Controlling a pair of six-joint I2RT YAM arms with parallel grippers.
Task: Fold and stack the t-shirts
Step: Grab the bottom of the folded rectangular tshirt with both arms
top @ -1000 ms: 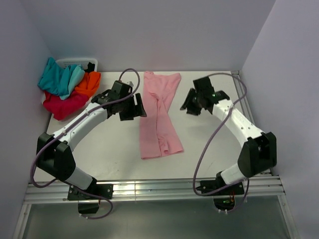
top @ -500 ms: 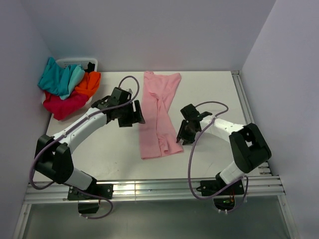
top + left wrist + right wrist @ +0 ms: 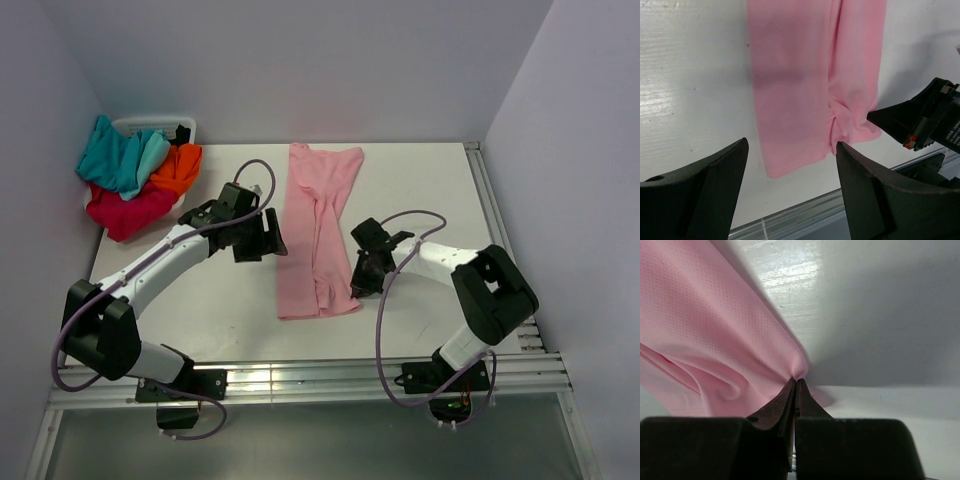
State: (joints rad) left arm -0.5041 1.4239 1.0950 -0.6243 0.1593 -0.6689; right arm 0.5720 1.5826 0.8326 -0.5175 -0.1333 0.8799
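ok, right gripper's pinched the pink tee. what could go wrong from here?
1. The right gripper holds only a thin nip at the edge of the pink t-shirt. It may slip out on the lift, or catch just the top layer and open the fold.
2. The left gripper hangs open by the shirt's left edge, holding nothing. A pull from the right alone would likely skew the shirt.
3. Both grippers sit close together, so they could collide.
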